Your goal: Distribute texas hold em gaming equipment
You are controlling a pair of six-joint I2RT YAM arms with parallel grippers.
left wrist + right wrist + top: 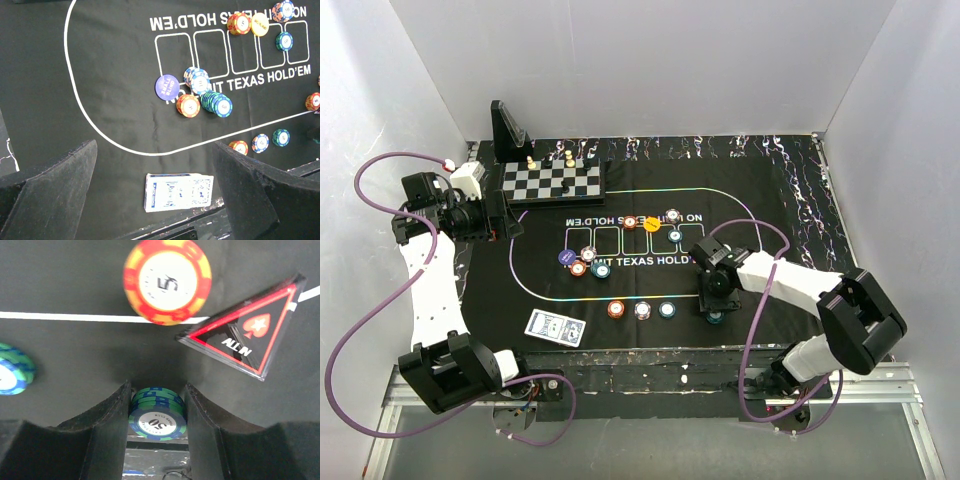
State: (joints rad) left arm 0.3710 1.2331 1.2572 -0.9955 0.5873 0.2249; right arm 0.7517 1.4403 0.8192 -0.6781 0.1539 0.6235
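right gripper (157,412) clamped on teal chip stack (157,415) | left gripper (155,200) spread wide, idle | all-in marker (247,335) at 1 o'clock | lower straight, release gently

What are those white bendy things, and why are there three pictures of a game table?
They are two robot arms bolted to the near edge of a table. Each ends in a two-finger pincer called a gripper. One picture comes from a camera high above; the other two come from little cameras on the arms' wrists, so you see each arm's own black fingers.

On the black Texas Hold'em felt mat lie round striped poker chips, a blue-backed deck of playing cards and a black-and-red triangular all-in marker. A black-and-white chessboard sits at the back.

The right gripper is squeezing a small stack of green-and-blue chips. The left gripper is wide open, holding nothing.
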